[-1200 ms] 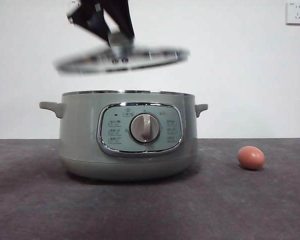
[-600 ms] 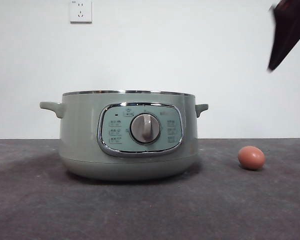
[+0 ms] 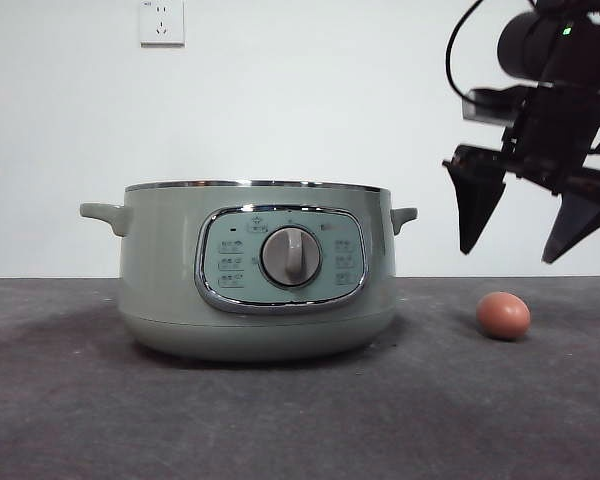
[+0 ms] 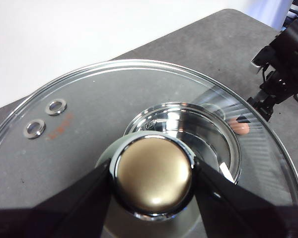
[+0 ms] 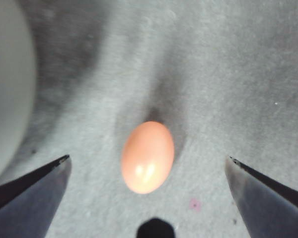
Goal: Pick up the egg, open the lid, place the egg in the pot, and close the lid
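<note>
The sage-green pot stands uncovered on the dark table. To its right the brown-orange egg lies on the tabletop. Directly above the egg hangs my right gripper, open, its jaws spread wide on either side of the egg and not touching it. My left gripper is shut on the knob of the glass lid and holds it high over the table, out of the front view. Through the glass, the egg and the pot's shiny inside show below.
A white wall with a power socket stands behind the table. The right arm shows at the edge of the left wrist view.
The lid and the left gripper rose out of the front view. The right gripper came down from the upper right and now hangs open over the egg.
</note>
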Robot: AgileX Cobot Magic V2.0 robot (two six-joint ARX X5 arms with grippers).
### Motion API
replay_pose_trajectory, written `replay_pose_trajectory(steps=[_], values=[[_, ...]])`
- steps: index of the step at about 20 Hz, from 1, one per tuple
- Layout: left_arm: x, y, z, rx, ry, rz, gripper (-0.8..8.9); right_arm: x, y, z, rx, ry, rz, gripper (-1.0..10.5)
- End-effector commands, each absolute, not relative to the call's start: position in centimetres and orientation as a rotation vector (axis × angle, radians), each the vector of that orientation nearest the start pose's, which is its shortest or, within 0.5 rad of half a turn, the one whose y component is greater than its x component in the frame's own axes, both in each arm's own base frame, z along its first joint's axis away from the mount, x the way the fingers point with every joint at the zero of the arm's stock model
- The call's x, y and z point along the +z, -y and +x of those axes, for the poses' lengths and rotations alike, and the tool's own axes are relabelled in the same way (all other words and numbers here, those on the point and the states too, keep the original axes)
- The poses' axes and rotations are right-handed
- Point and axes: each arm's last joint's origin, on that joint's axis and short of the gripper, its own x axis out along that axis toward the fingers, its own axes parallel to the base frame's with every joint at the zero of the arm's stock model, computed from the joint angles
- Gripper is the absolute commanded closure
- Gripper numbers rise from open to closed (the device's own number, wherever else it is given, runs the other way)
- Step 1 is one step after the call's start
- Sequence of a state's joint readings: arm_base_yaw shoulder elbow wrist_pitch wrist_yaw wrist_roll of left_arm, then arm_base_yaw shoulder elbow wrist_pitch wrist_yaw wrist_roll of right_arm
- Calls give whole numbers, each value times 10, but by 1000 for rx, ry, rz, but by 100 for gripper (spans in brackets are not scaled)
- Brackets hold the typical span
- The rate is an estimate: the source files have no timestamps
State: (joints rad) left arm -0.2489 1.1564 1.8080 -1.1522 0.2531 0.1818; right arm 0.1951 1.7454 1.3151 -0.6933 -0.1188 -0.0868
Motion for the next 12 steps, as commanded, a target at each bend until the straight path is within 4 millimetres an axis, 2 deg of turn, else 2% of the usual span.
replay_pose_trajectory(steps=[1, 6, 8, 11, 12], values=[[503, 44, 144, -537, -395, 170, 822, 212, -74, 355, 324, -1157, -123, 356], [503, 44, 144, -536, -394, 170, 822, 185, -76, 363, 320, -1219, -127, 359], [503, 44, 144, -536, -394, 170, 822, 181, -76, 365, 312, -1224, -130, 455], [503, 44, 144, -536, -394, 170, 822, 179, -76, 367, 310, -1219, -126, 513], [503, 44, 144, -536, -394, 170, 822, 179, -76, 366, 310, -1224, -126, 580]])
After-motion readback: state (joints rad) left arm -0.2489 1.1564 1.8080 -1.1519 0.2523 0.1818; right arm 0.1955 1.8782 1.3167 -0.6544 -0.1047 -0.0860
